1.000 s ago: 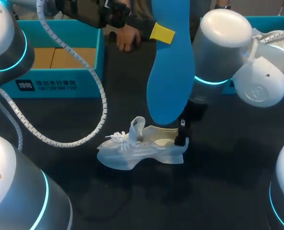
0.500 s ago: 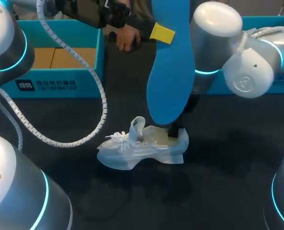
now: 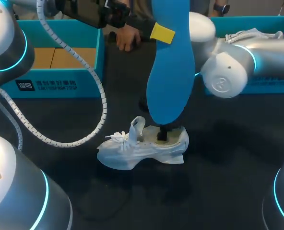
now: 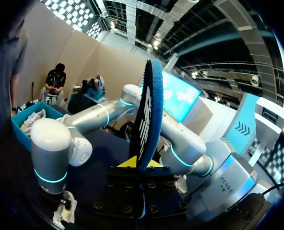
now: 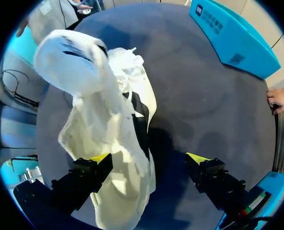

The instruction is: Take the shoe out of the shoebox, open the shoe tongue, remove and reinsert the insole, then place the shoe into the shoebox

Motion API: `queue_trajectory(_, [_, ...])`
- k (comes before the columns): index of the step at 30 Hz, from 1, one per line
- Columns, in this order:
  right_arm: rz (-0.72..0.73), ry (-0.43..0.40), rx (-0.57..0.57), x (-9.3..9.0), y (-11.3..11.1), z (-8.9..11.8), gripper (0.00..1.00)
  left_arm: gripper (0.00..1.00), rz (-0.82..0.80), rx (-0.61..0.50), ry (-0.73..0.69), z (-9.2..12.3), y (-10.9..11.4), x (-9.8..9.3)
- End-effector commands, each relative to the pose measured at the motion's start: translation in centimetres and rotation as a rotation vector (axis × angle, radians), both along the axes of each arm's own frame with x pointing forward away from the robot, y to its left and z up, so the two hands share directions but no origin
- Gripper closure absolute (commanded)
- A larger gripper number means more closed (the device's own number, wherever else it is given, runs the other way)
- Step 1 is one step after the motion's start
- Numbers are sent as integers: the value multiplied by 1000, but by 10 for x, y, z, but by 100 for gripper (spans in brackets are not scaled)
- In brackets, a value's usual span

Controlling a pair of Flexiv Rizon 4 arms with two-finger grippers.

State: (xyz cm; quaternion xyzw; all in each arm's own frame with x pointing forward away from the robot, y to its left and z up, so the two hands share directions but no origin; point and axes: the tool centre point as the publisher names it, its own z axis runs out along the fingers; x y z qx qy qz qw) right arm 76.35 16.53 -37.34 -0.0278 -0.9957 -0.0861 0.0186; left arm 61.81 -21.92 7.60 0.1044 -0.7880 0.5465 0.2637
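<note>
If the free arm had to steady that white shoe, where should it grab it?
Probably the heel wall, from above: the shoe stands on its sole, opening upward, so one finger fits inside and one outside. The open right gripper hangs there.

insole (image 3: 170,72): top cut off | right end effector (image 3: 162,133): head view, mostly behind insole

White print on the near wall of our far-left shoebox (image 3: 46,86) and on our insole (image 4: 143,125), unreadable to us.
</note>
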Motion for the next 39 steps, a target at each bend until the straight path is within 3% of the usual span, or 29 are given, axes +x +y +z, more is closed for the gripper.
queue_trajectory(1, [2, 8, -20, 2, 9, -10, 17, 100, 0, 1, 0, -1, 0, 0])
queue_trajectory(4, [-3, 24, -48, 0, 8, -16, 53, 100, 0, 1, 0, -1, 0, 0])
queue_trajectory(6, [-5, 26, -49, 0, 7, -17, 58, 100, 0, 1, 0, -1, 0, 0])
queue_trajectory(7, [-14, 30, -53, -2, 5, -18, 80, 100, 0, 1, 0, -1, 0, 0])
queue_trajectory(8, [-17, 32, -58, -3, 4, -18, 82, 100, 0, 1, 0, -1, 0, 0])
queue_trajectory(10, [-21, 34, -63, -4, 3, -18, 100, 100, 0, 1, 0, -1, 0, 0])
queue_trajectory(25, [-99, 101, -108, -13, -2, -13, 100, 100, 0, 1, 0, -1, 0, 0])
queue_trajectory(35, [-521, 237, -48, -36, -29, 3, 100, 100, 0, 1, 0, -1, 0, 0])
queue_trajectory(39, [-702, 237, -28, -48, -33, 8, 100, 100, 0, 1, 0, -1, 0, 0])
